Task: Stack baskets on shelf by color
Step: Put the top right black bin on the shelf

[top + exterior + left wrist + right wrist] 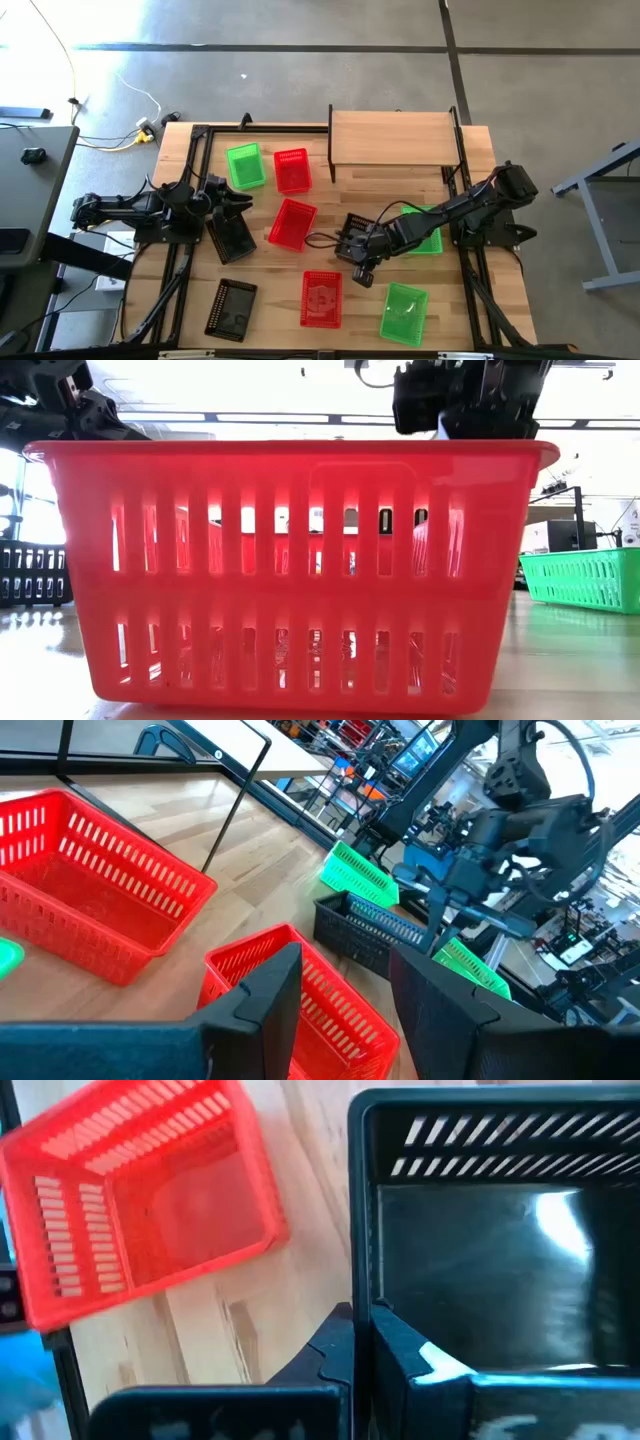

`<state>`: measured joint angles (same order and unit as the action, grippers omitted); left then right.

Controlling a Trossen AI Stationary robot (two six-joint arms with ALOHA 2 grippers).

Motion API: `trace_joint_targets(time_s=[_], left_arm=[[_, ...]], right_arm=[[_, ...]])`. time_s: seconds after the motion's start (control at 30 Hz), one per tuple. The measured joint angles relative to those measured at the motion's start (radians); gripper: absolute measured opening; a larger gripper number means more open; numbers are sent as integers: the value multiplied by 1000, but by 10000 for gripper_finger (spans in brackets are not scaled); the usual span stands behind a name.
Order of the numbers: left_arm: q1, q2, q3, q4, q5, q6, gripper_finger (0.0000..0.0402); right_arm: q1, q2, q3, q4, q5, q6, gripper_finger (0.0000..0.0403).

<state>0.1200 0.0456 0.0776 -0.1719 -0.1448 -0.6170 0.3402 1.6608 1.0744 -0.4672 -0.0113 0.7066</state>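
In the high view the shelf [390,135] stands at the table's far edge. On the table lie red baskets [292,170], [292,222], [321,298], green baskets [245,165], [404,310], [428,238] and black baskets [232,237], [232,308]. My right gripper [358,248] is mid-table, shut on a third black basket [352,235]. My left gripper [236,205] is open just beyond the black basket on the left. In its wrist view the fingers [345,960] stand apart above a red basket [330,995]. My right gripper [365,1330] pinches one wall of the black basket at its rim [362,1230]. One finger [425,1365] is inside the basket and the other [330,1350] is outside. Whether the basket is lifted off the table, I cannot tell.
A red basket [290,570] fills the low view, with a green basket [580,575] at its right and a black one [35,575] at its left. Thin black frame rails [185,250] run along both table sides. The shelf's black posts [331,165] stand near the far red basket.
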Motion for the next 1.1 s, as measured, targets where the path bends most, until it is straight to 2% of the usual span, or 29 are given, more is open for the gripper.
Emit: trace_joint_targets(time_s=[0.57, 0.87, 1.1], left_arm=[[0, 0, 0, 1, -27, 0, 142], [0, 0, 0, 4, -38, 0, 142], [0, 0, 0, 4, -58, 0, 142]], right_arm=[[16, -12, 217, -357, 91, -239, 0], [13, -171, 220, -402, 176, -360, 0], [11, -322, 220, -487, 332, -452, 0]])
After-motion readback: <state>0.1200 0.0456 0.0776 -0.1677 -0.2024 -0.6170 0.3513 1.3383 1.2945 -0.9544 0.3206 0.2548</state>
